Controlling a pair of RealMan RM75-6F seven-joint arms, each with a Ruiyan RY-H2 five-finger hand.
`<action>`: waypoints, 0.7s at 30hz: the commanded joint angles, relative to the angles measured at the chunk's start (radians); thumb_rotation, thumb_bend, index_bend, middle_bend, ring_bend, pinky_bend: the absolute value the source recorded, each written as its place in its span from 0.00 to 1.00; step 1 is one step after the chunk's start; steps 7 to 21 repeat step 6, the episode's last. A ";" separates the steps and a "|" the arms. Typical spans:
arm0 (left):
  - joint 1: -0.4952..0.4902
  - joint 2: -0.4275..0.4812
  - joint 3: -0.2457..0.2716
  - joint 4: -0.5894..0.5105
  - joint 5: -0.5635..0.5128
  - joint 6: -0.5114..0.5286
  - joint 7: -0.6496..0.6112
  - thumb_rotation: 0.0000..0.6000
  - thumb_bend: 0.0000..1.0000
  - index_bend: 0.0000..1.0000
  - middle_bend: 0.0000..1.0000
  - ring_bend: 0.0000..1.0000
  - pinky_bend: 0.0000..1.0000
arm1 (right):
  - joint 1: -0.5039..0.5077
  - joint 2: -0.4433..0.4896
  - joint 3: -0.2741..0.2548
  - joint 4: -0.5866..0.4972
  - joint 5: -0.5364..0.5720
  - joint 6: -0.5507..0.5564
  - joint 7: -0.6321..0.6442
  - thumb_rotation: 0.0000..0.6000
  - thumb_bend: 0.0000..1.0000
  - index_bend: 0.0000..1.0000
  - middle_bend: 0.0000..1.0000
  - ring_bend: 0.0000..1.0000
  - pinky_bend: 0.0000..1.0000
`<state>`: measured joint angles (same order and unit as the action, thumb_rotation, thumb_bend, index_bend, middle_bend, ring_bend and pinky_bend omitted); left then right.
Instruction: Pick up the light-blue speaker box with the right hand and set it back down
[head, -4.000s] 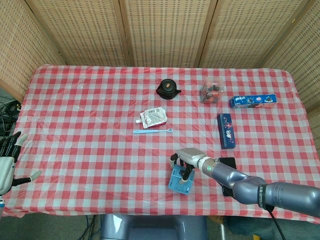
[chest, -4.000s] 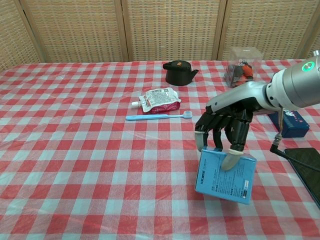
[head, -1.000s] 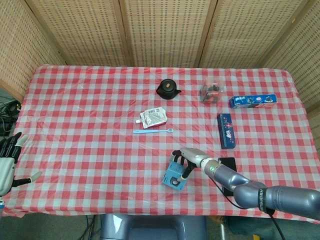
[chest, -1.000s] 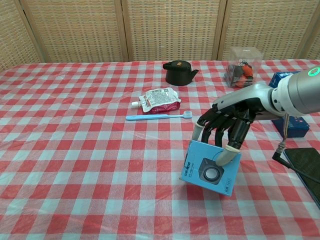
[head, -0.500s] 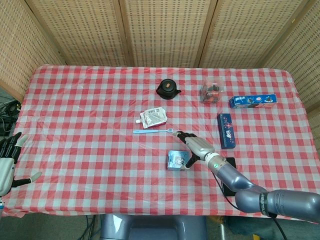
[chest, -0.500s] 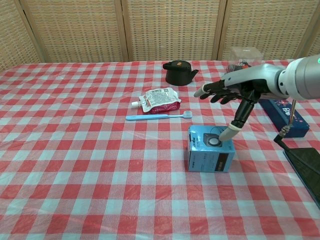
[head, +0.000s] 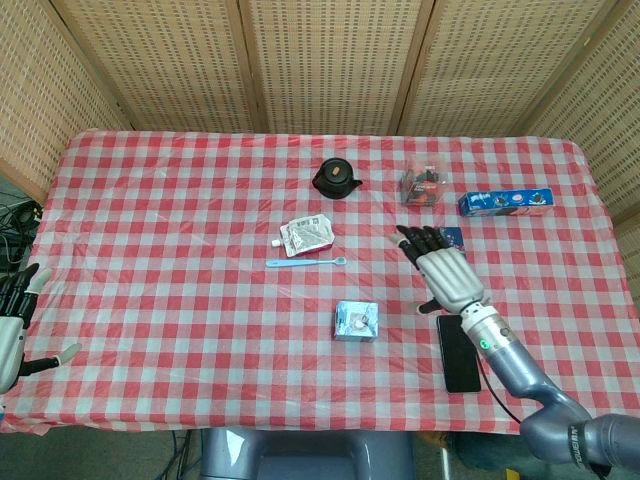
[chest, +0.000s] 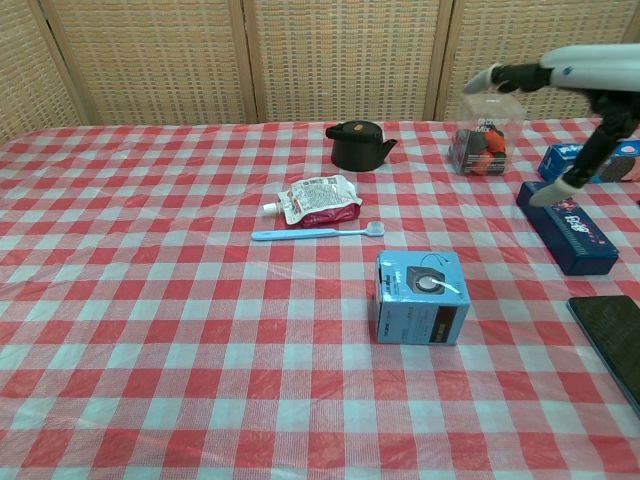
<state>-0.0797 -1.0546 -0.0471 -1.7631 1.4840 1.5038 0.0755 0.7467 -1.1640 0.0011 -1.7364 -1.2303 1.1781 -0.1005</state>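
The light-blue speaker box (chest: 422, 297) is seen resting on the checked table (head: 180, 220), set squarely on one face, with the round speaker picture turned upward and a dark label strip on the side facing the chest camera. It lies well apart from the right hand (head: 444, 273), to that hand's left and nearer the robot. The right hand is raised above the table with its fingers spread and nothing held; in the chest view only its thumb and fingers are caught at the upper right. The left hand (head: 12, 325) is parked off the table's near left corner, fingers apart and empty.

The task is judged to be finished, so little remains to go wrong. The main risk is posed by the raised hand: a dark-blue carton (chest: 566, 226) lies just below it, and a black phone (head: 459, 352) lies beside the forearm, so either could be knocked if the arm is lowered carelessly.
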 joint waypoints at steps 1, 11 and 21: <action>0.005 0.000 0.005 0.002 0.012 0.009 -0.008 1.00 0.00 0.00 0.00 0.00 0.00 | -0.196 -0.046 -0.080 0.158 -0.220 0.263 -0.010 1.00 0.00 0.00 0.00 0.00 0.00; 0.012 -0.001 0.011 0.015 0.022 0.017 -0.027 1.00 0.00 0.00 0.00 0.00 0.00 | -0.297 -0.054 -0.104 0.229 -0.268 0.373 0.002 1.00 0.00 0.00 0.00 0.00 0.00; 0.012 -0.001 0.011 0.015 0.022 0.017 -0.027 1.00 0.00 0.00 0.00 0.00 0.00 | -0.297 -0.054 -0.104 0.229 -0.268 0.373 0.002 1.00 0.00 0.00 0.00 0.00 0.00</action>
